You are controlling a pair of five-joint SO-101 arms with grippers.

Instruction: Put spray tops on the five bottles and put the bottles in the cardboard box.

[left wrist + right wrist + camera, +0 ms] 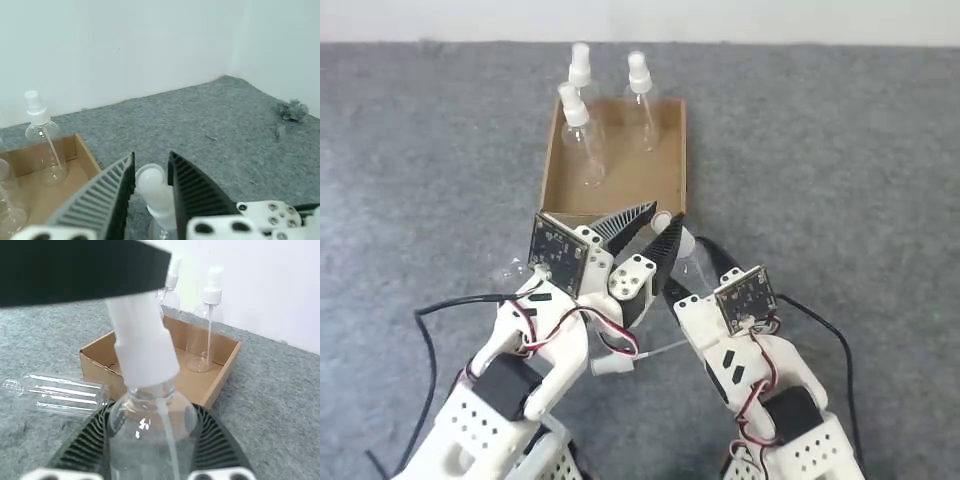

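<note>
High view: the right pincer [692, 262] is clenched on a clear round plastic bottle [686, 250], holding it upright just short of the shallow brown cardboard box [546, 180]. The left pincer [663, 215] comes in from the side, tips at the white plastic spray top [662, 218] on that bottle's neck. One arm steadies, and the other is probably seating or twisting the top. Beyond both pincers, three capped clear bottles [583, 135] stand in the far part of the box, leaving its near floor free. An uncapped clear bottle [510, 272] lies beside the left pincer's wrist, and a loose white spray top [610, 365] lies back between the arms.

Left wrist view: the left pincer [151, 160] is just closing on the spray top [152, 187], a ribbed pad [112, 185] at each side. The box wall [87, 160] lies just beside one tip, so there is little swing room there.

Right wrist view: the right pincer [152, 415] grasps the bottle [150, 440] at its shoulders, and the spray top [145, 350] rises above it. The box wall [100, 362] is near, straight ahead, so the bottle must be lifted over it. The uncapped bottle [60, 392] lies to one side.
</note>
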